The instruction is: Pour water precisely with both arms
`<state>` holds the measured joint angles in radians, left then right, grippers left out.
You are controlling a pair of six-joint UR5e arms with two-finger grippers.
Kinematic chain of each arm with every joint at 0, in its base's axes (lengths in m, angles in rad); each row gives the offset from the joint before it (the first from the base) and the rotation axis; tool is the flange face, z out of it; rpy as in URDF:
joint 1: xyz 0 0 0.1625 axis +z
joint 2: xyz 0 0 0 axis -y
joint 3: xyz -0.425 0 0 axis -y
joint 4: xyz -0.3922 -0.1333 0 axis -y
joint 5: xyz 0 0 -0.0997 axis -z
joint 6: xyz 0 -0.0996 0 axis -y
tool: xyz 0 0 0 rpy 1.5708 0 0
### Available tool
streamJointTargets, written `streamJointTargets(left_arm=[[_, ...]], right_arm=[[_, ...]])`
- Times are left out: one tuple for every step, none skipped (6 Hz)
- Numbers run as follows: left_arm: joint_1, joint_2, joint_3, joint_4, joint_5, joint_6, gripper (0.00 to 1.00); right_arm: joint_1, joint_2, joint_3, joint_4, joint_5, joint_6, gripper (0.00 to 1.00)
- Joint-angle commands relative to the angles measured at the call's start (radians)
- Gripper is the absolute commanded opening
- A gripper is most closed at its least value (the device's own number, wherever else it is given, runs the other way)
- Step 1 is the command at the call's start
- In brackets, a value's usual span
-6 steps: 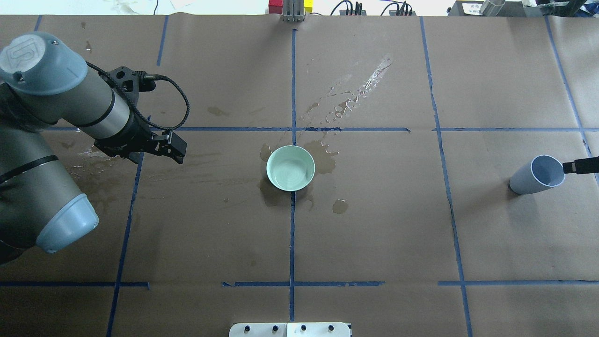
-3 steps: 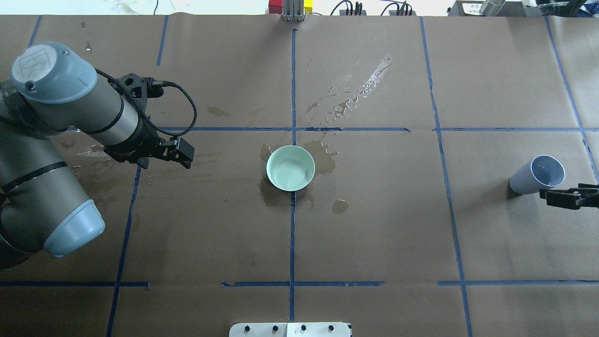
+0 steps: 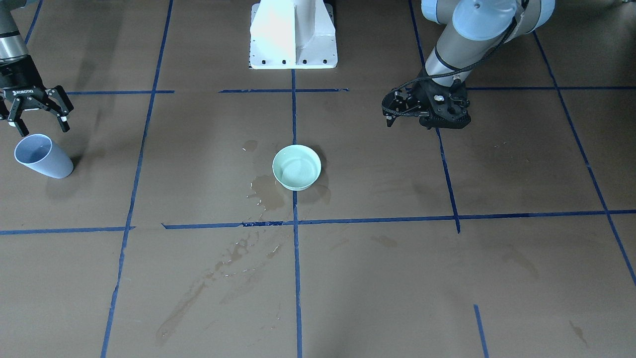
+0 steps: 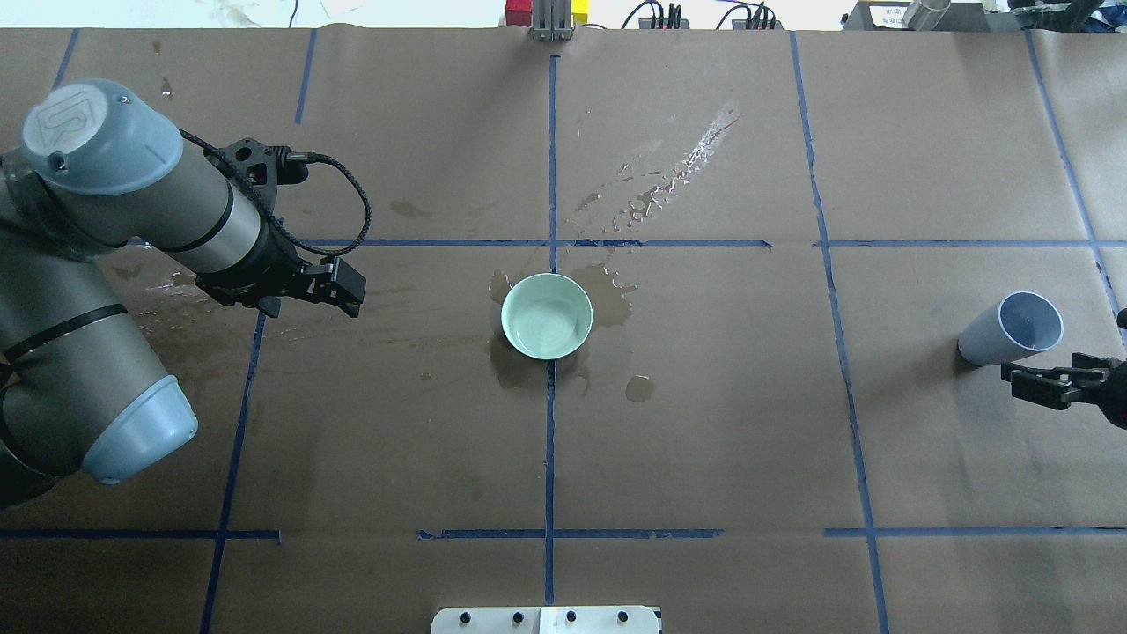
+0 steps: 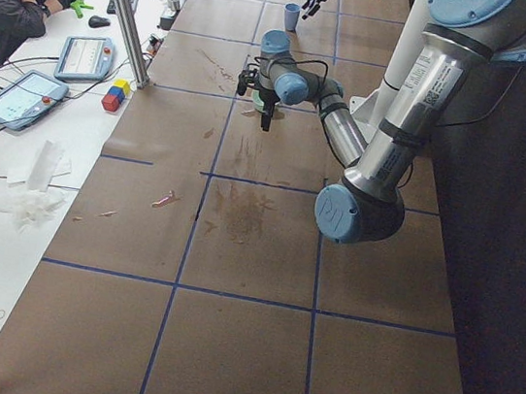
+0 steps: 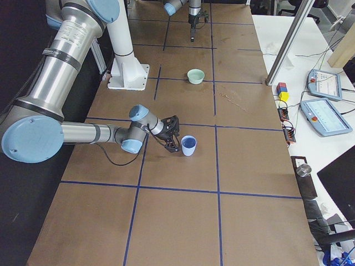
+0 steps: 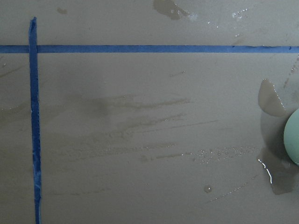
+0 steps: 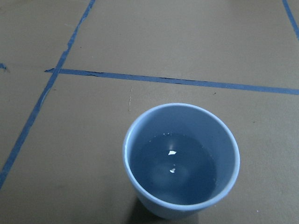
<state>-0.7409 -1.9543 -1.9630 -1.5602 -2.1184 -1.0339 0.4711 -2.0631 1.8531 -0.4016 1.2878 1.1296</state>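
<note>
The right claw (image 3: 43, 130) hangs released, its fingers spread wide just beside the pale blue cup (image 3: 42, 158), apart from it. The water (image 8: 173, 170) lies low in that cup (a faint sheen with two bright glints). Well away from this claw, towards the left claw (image 3: 392, 115), a mint green bowl (image 3: 297, 183) stands on the table (image 3: 497, 273) between the two, ringed by dark wet blotches (image 3: 268, 194). The left claw hovers over a blue tape line (image 3: 447, 169), clear of the bowl; it is wide open.
</note>
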Motion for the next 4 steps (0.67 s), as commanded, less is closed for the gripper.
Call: streamJointTargets(left_arm=[[0.0,0.0,0.0,0.0,0.0,0.0,1.0],[0.0,0.0,0.0,-0.001,0.0,0.0,1.0],[0.0,0.0,0.0,0.0,0.0,0.0,1.0],[0.0,0.0,0.0,0.0,0.0,0.0,1.0]], right_arm=[[-0.11,0.007,-0.079,0.067,-0.201,0.051,1.0],[-0.126,0.023,-0.174,0.166,-0.261,0.05,1.0],[-0.127,0.055,-0.193,0.173,-0.3,0.05,1.0],[-0.129,0.069,-0.212,0.173,-0.335,0.05,1.0]])
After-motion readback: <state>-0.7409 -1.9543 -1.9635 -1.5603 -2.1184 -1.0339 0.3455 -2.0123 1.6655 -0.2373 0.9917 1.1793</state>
